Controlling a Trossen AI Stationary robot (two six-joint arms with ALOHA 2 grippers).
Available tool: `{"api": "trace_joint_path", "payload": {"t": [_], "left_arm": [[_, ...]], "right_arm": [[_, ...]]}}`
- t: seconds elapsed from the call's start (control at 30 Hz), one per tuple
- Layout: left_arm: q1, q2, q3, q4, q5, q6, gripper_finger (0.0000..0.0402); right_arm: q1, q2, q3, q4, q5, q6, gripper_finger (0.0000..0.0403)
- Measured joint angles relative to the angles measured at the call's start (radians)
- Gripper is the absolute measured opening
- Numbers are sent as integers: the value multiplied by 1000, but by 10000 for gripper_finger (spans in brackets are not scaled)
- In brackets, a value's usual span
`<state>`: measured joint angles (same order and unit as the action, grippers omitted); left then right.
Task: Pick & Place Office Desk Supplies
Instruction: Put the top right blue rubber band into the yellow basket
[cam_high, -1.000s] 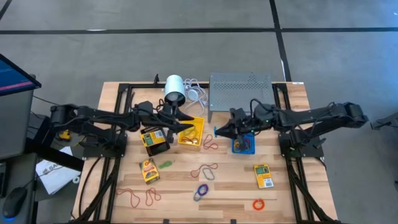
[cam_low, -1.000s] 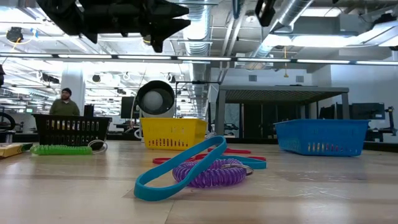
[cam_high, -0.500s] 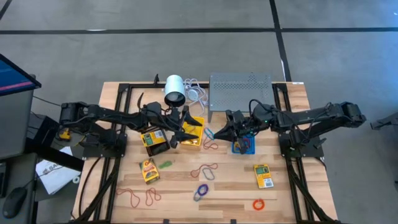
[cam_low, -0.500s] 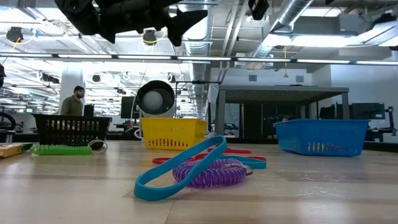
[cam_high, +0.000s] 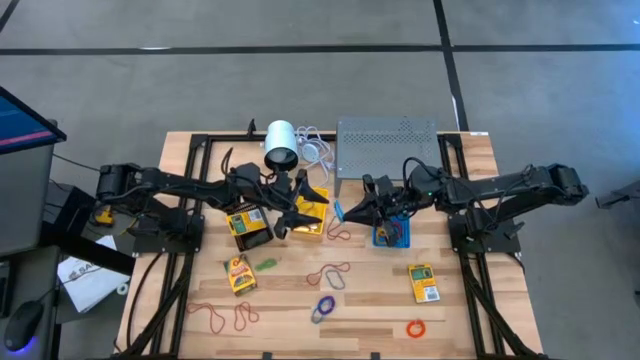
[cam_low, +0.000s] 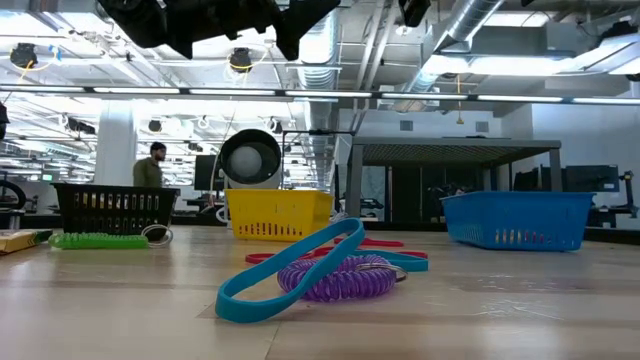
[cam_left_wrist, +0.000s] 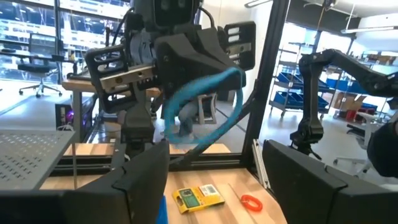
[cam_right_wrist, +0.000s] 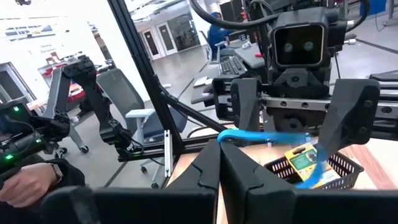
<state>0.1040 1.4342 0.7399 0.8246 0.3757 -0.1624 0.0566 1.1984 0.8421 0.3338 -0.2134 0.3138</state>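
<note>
A thin blue rubber-band loop is pinched at one end in the closed right gripper, held in the air between the two arms; the rest of the loop hangs free toward the left arm, as seen in the right wrist view; long axis judged roughly along the line joining the two grippers.

The left gripper sits directly facing it, above the small yellow plastic bin, fingers spread wide with nothing between them; in the left wrist view the loop hangs in front of the gap, apart from both fingers.

Key relation: the loop's free end lies straight ahead of the left gripper and near it, so a handover looks the likely step; this is judgement only. The right arm is the holder, the left the nearer free one.

Room: the two grippers are near each other, so little margin for approach; the grey perforated metal stand is just behind; the small blue plastic bin is under the right wrist; the small black bin is beside the left arm. The open wooden worktop lies to the front, where other loops and flat yellow-and-green packets are scattered.
</note>
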Motion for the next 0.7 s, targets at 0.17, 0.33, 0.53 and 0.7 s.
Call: {"api": "trace_joint_path", "payload": {"t": [0.17,0.33,0.53,0.7], "left_arm": [[0,0,0,6,0,0,250],[0,0,0,9,0,-11,250],[0,-1,1,39,-1,-37,250],[-4,-1,1,29,0,-52,250]], "right_arm": [[0,0,0,24,0,-2,0],[-1,2,0,55,0,-9,0],[-16,63,8,120,-29,-3,0],[-30,118,63,118,-79,-8,0]]}}
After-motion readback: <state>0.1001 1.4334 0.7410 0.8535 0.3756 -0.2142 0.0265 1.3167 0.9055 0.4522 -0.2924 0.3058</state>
